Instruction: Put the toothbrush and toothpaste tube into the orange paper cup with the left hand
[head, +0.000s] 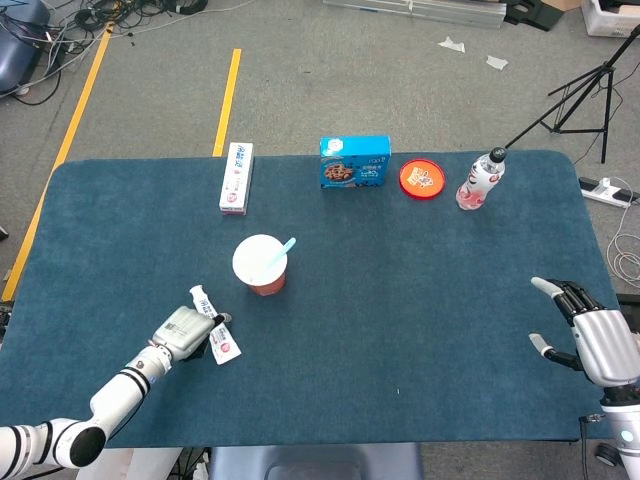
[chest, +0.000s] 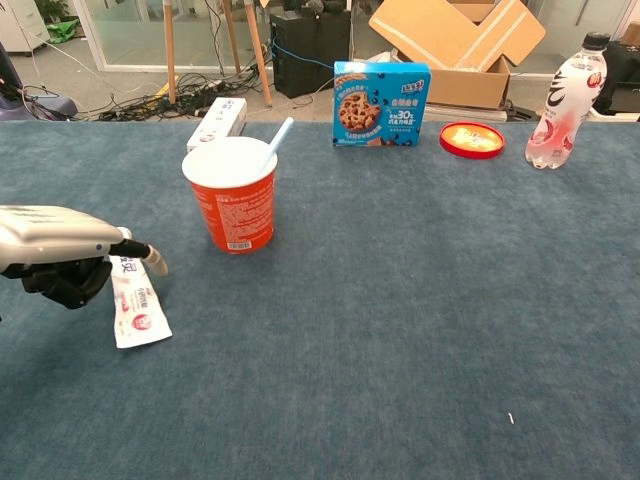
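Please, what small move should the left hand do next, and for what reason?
Probably drag the tube left with the fingers closed. The left hand is over the tube's cap end, but the tube lies flat on the table, seemingly not gripped. The toothbrush already stands in the cup, so only the tube remains.

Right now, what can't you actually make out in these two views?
- Contact between left hand and toothpaste tube: the hand covers the tube's upper part in both views, so a grip cannot be confirmed.
- Toothbrush: only the handle shows above the orange paper cup; the cup wall hides the rest.
- Right hand: outside the chest view; the head view shows its fingers spread.
- Print on the white box: too small.
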